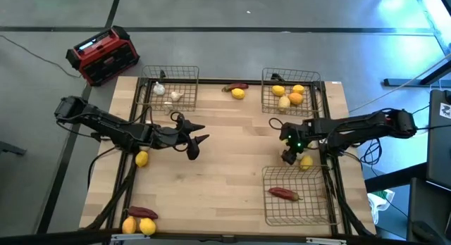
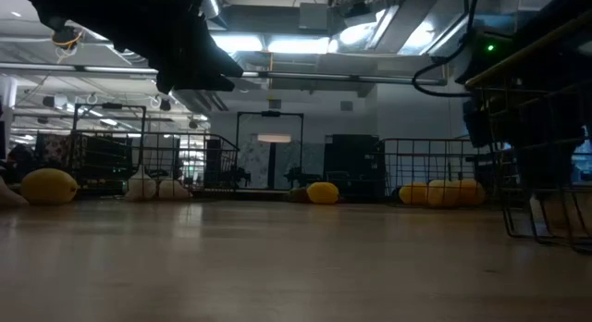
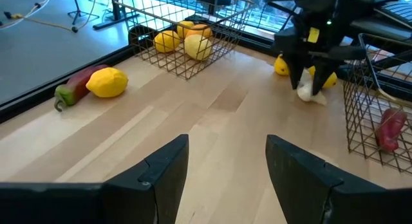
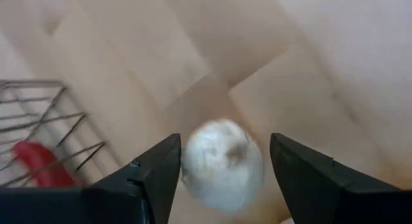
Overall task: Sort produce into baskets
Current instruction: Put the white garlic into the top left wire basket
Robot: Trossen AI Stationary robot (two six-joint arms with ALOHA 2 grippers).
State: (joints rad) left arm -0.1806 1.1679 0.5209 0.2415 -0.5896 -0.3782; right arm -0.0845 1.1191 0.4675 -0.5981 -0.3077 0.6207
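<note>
Right gripper (image 4: 222, 169) over a bulb (image 4: 222, 165)
Its spread fingers flank the whitish bulb without gripping; left gripper (image 1: 198, 141) hangs open mid-table.

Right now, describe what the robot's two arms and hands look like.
Both arms are dark, slim and jointed, with black cables trailing along them. Each hand, left hand and right hand, ends in two flat black wedge-shaped fingers. A small green light glows near the right wrist.
</note>
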